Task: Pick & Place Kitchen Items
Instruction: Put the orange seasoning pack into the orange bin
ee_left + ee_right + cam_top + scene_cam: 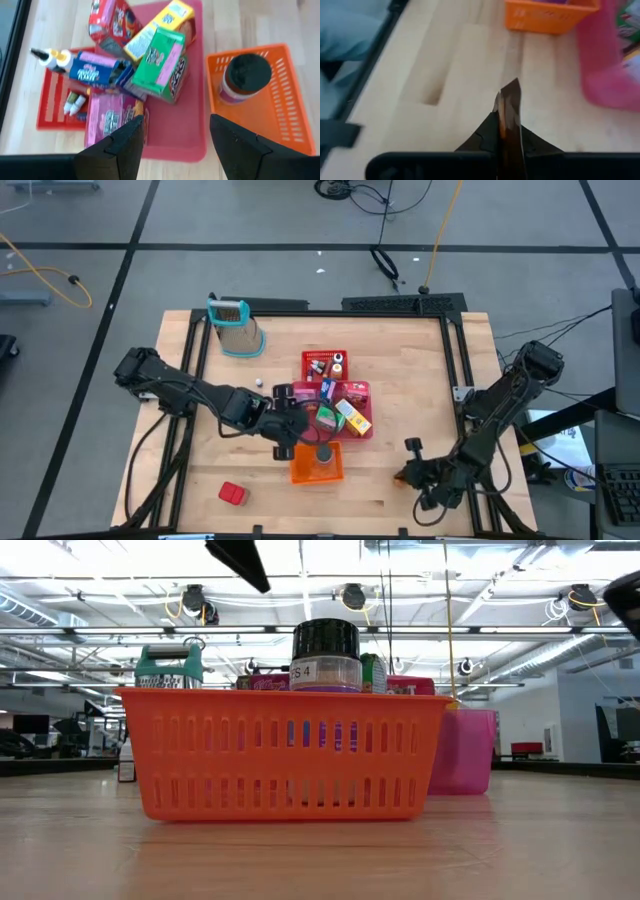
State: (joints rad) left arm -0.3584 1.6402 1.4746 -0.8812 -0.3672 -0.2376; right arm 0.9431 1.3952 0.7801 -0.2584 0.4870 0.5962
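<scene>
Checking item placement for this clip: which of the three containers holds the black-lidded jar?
The orange basket, nearest the table's front edge; the black-lidded jar stands alone in it. The pink tray and the red tray hold boxes and small bottles.

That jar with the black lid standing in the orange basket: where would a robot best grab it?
Probably from straight above, closing the jaws across the black lid or the neck just under it. The jar stands upright in the orange basket, whose walls hide its lower body in the low view, so a sideways approach looks blocked. The round lid rises above the rim and nothing leans on it.
</scene>
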